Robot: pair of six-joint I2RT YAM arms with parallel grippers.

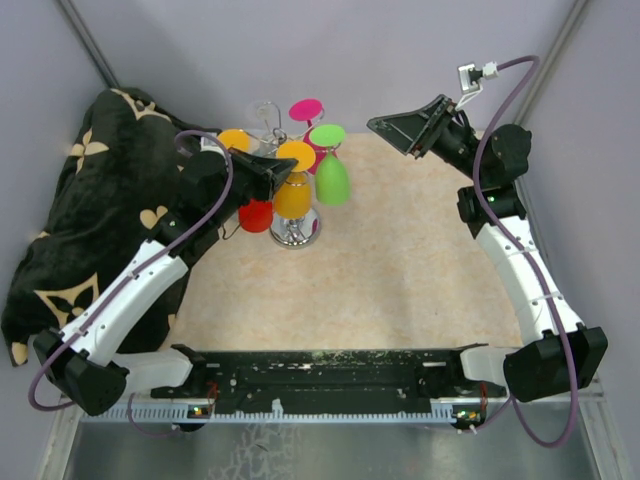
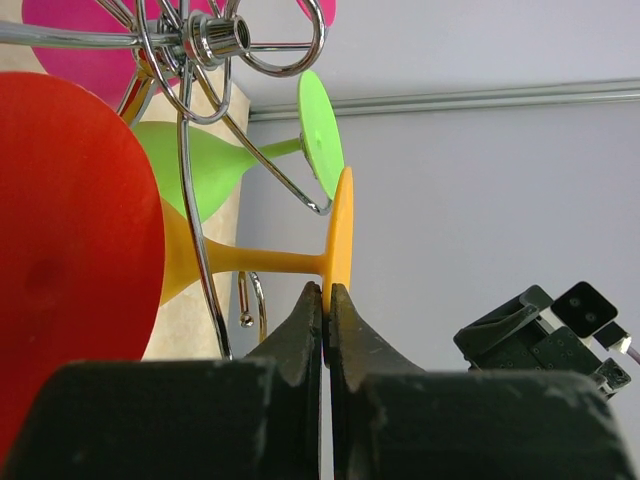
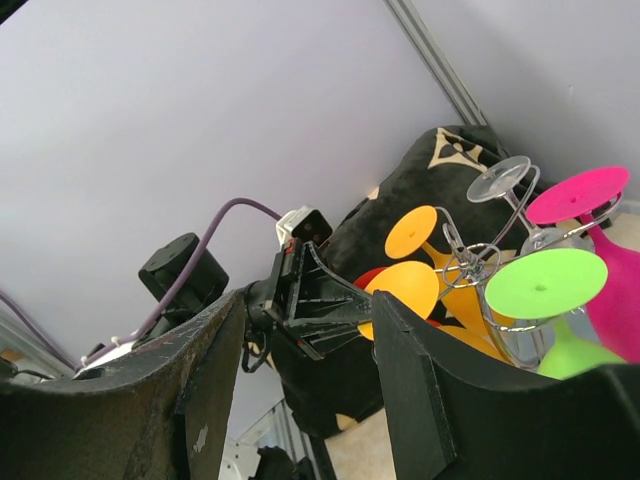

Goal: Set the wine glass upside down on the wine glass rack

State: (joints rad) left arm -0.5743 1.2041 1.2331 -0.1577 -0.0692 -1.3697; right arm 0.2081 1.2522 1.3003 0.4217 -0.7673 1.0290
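Observation:
The silver wire wine glass rack (image 1: 297, 231) stands at the back left of the mat, with several coloured glasses hanging upside down on it. My left gripper (image 1: 281, 168) is shut on the edge of the round foot of an orange wine glass (image 1: 292, 192). In the left wrist view the fingertips (image 2: 326, 298) pinch that orange foot (image 2: 341, 228), and its stem runs left past a rack wire (image 2: 195, 215) below the hub (image 2: 215, 38). My right gripper (image 1: 402, 126) is open and empty, held high to the right of the rack (image 3: 470, 262).
On the rack hang a green glass (image 1: 331, 178), a red glass (image 1: 256, 215), a pink glass (image 1: 306, 108), a second orange glass (image 1: 234, 140) and a clear glass (image 1: 265, 112). A black patterned blanket (image 1: 90, 200) lies at the left. Grey walls close in behind.

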